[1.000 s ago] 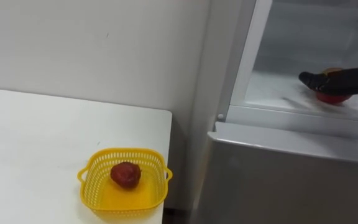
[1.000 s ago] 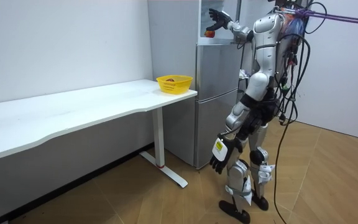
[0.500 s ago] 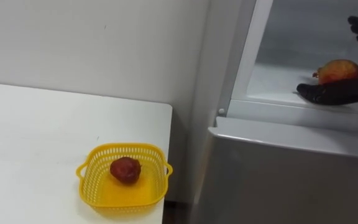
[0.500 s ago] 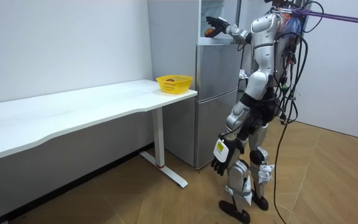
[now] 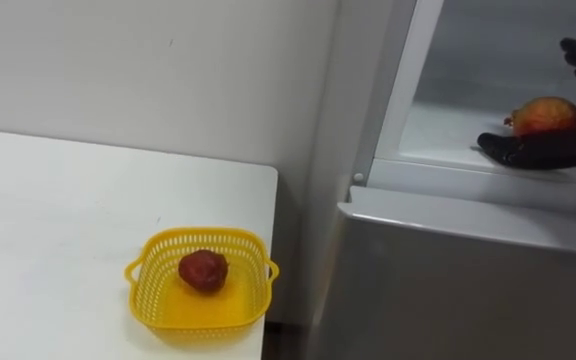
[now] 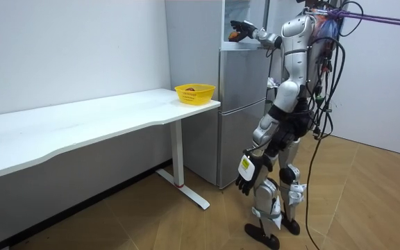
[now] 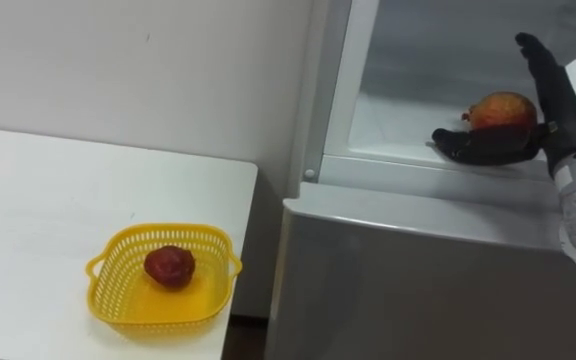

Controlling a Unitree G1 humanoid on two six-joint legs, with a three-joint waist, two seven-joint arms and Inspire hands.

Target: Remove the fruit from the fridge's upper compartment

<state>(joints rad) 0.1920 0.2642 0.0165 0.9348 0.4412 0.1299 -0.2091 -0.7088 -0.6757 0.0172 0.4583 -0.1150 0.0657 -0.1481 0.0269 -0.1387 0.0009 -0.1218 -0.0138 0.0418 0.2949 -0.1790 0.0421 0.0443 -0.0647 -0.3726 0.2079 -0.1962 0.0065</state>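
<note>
Inside the upper fridge [image 7: 418, 270], your right hand [image 7: 556, 118] has its fingers [image 7: 478, 146] straight and spread beneath the fruit [image 7: 501, 108], cradling it loosely.

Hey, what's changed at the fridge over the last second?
The right robot hand, which lay over the orange-red fruit on the upper fridge shelf, turned under it; the fruit now rests raised on its fingers. The basket, the dark red fruit in it and the hanging left robot hand stayed put.

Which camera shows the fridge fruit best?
The right eye view: the fruit shows whole beside the right hand. The left eye view shows it near the edge; in the room view it is too small.
</note>
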